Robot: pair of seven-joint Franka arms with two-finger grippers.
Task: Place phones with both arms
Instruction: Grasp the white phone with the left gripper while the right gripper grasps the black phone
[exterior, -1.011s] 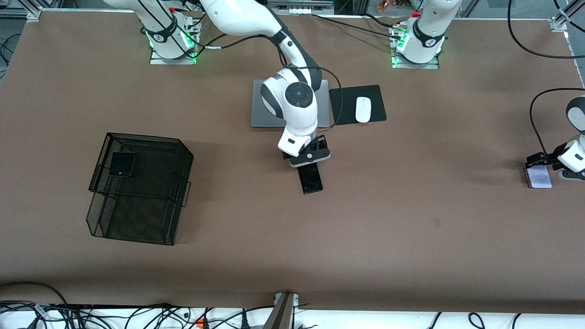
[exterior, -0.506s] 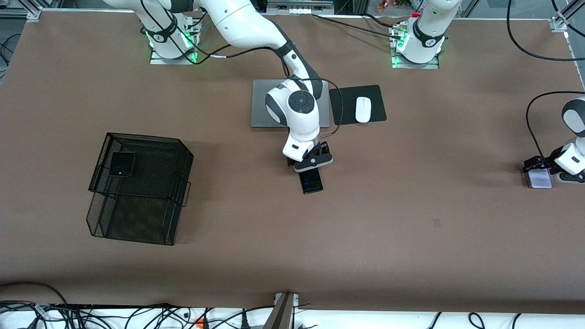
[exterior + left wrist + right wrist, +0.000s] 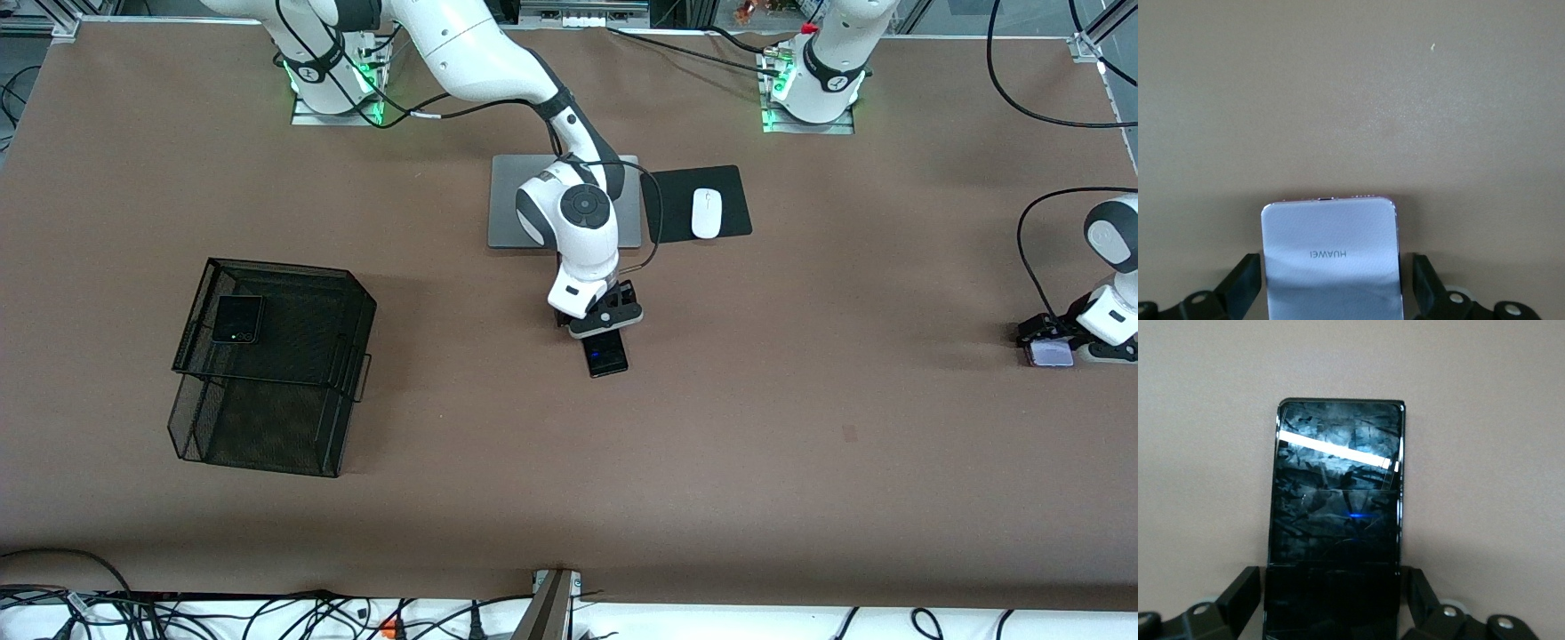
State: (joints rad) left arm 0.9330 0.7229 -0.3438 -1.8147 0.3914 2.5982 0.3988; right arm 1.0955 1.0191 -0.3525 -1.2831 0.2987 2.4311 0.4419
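A long black phone (image 3: pixel 606 356) (image 3: pixel 1335 500) lies flat mid-table. My right gripper (image 3: pixel 597 331) (image 3: pixel 1331 593) is low over the end of it that lies toward the laptop, open, one finger close on each long side. A pale lavender phone (image 3: pixel 1049 355) (image 3: pixel 1331 247) lies at the left arm's end of the table. My left gripper (image 3: pixel 1047 342) (image 3: pixel 1336 280) straddles it, open, with a thin gap at each finger. A squarish black phone (image 3: pixel 237 319) rests on the upper level of a black mesh basket (image 3: pixel 258 427).
A grey laptop (image 3: pixel 507 204) lies closed near the arms' bases, partly covered by the right arm. Beside it a white mouse (image 3: pixel 707 213) sits on a black pad (image 3: pixel 676 204). The mesh basket stands toward the right arm's end.
Both grippers have come down lower over their phones, each now covering more of its phone. The phones have not moved.
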